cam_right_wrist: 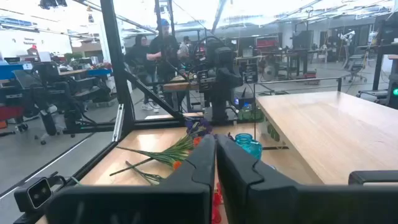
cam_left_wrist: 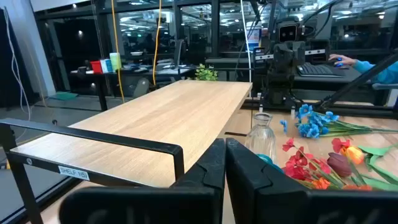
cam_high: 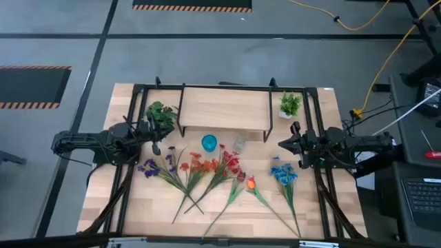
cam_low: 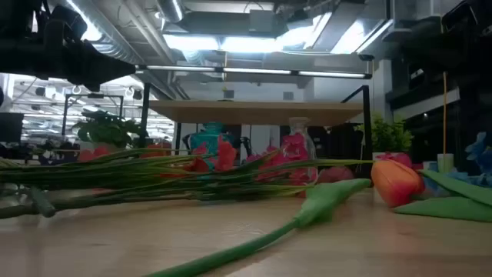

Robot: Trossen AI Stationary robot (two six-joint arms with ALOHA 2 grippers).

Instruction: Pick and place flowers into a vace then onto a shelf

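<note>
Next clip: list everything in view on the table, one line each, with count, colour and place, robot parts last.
Artificial flowers: loose spread, purple, orange, red and blue blooms plus one orange tulip, lying flat on the tabletop's near half.
Teal glass vase: one, standing in front of the shelf.
Clear glass vase: one, beside the teal one.
Light-wood shelf on black legs: one, at the table's far middle, top bare.
Leafy potted plants: two, green, left and right of the shelf.
Left gripper: shut, at the left edge.
Right gripper: shut, at the right edge.
</note>
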